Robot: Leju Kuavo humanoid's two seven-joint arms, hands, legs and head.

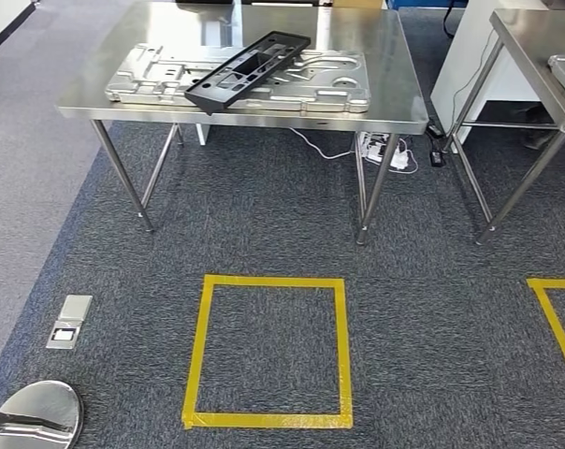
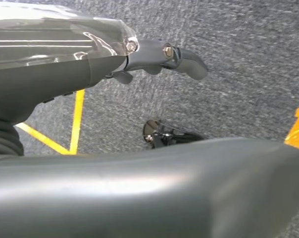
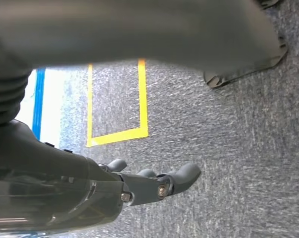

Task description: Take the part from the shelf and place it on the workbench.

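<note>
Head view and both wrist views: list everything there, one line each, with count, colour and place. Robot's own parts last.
steel table: one, silver, straight ahead across the carpet.
metal panel: one, silver, flat on that table.
black frame part: one, black, lying aslant on the metal panel.
second steel table: one, silver, at the right edge, partly cut off.
tape square: one, yellow, on the carpet in front of the table.
second tape outline: one, yellow, on the carpet at the right edge.
floor socket box: one, grey, set in the carpet, left.
cables and plugs: several, white and black, under the table.
left hand: one, grey, hanging over carpet, holds nothing.
right hand: one, grey, hanging over carpet, holds nothing.
</note>
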